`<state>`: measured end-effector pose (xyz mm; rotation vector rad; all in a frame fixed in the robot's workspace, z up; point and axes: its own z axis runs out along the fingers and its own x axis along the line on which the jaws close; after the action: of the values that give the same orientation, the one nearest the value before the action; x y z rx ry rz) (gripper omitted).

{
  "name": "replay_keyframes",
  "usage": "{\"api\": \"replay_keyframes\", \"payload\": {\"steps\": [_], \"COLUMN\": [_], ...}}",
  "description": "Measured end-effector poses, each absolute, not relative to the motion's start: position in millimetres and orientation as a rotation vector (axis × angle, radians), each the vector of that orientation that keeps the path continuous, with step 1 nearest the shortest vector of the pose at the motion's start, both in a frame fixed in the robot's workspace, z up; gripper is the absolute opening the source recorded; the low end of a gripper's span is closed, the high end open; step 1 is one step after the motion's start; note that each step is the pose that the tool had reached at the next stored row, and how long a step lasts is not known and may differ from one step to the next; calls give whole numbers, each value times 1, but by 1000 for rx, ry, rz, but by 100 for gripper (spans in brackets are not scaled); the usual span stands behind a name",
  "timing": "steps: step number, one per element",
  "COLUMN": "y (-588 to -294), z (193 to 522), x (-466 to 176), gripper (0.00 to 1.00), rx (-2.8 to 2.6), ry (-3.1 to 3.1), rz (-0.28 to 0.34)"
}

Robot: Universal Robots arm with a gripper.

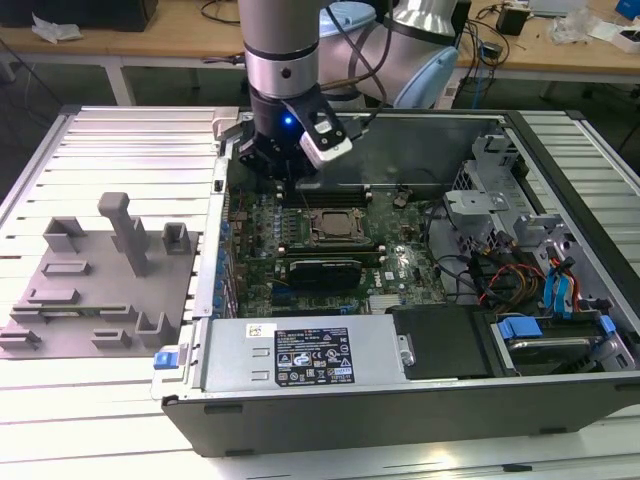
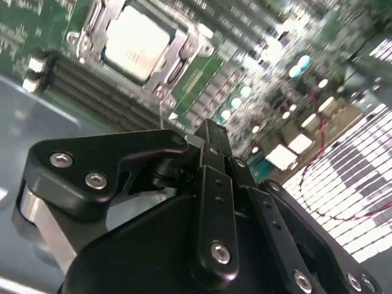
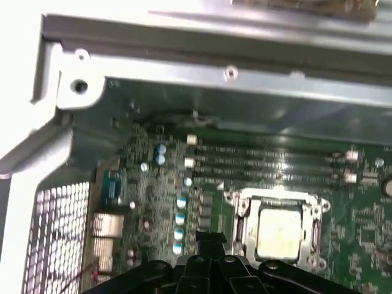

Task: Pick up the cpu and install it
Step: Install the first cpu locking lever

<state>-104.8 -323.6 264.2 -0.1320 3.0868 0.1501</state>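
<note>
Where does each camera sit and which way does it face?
Exterior view: off the arm, raised, looking down into the open computer case; arm and gripper show.
Second wrist view: on the wrist, facing the motherboard past the gripper.
First wrist view: on the wrist, facing the case wall over the gripper.
All share the cpu in its socket.
</note>
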Motion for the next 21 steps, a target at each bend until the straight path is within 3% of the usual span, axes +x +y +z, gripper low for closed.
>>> {"api": "replay_keyframes", "payload": {"steps": [4,8,21], "y": [-324,-324,-324], "z": [264,263,255], "x": [-107,-108,-81], "gripper": [11,11,11], "rx": [-129,-127,-126], "ry": [3074,3065,3064], "rz": [281,353,367]}}
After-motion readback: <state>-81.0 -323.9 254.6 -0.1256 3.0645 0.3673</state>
